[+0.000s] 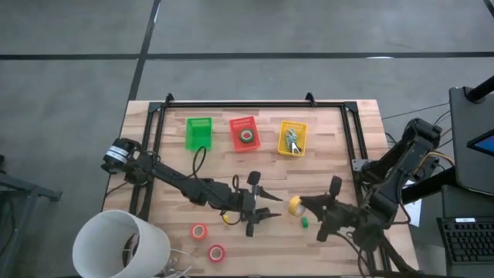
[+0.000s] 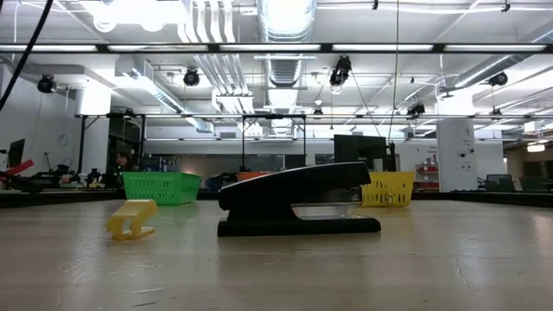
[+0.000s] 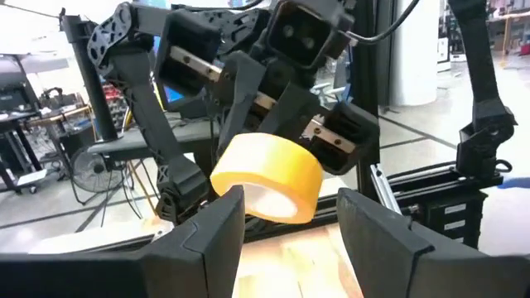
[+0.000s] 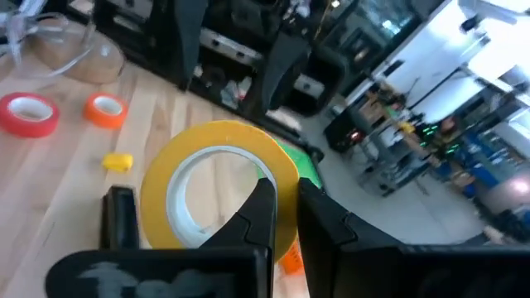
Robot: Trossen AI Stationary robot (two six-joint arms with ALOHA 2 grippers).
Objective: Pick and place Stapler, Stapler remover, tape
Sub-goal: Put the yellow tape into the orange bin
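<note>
Right gripper (image 4: pixel 286 207) clamps the yellow tape roll (image 4: pixel 217 192) by its rim; left gripper (image 3: pixel 290 219) spread wide just beside it, grasping nothing; 2 red-orange rolls (image 1: pixel 199 231) near the table's (image 1: pixel 332 166) front edge

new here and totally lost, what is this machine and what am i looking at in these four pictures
It is a robot with two dark arms working at a wooden table. One picture looks straight down on it, one looks level across the tabletop, and the other two come from cameras on the arms' wrists. The right end effector is shut on a yellow tape roll, holding it just in front of the open left end effector. On the table lie a black stapler and two red-orange tape rolls. At the far side stand small baskets; the red basket has a green tape roll in it.
</note>
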